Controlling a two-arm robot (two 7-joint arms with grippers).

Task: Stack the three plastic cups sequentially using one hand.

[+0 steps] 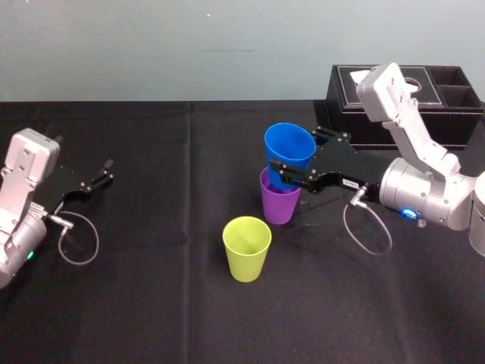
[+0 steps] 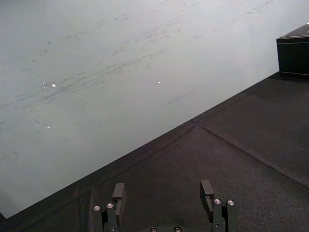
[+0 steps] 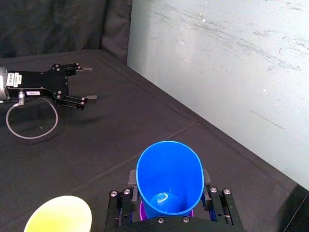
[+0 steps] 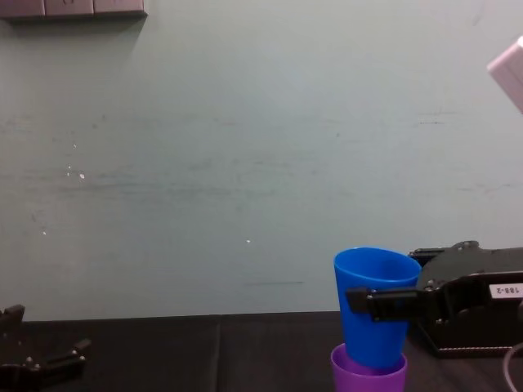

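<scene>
The blue cup has its base lowered into the purple cup, which stands upright at mid-table. My right gripper reaches in from the right and is shut on the blue cup, one finger on each side of its body. The right wrist view looks down into the blue cup held in the right gripper, with a sliver of the purple rim below. From the chest, the blue cup rises out of the purple cup. The yellow-green cup stands alone nearer me.
My left gripper hangs open and idle above the black cloth at the far left, also seen as the left gripper. A black tissue box stands at the back right behind the right arm. A pale wall bounds the table's far edge.
</scene>
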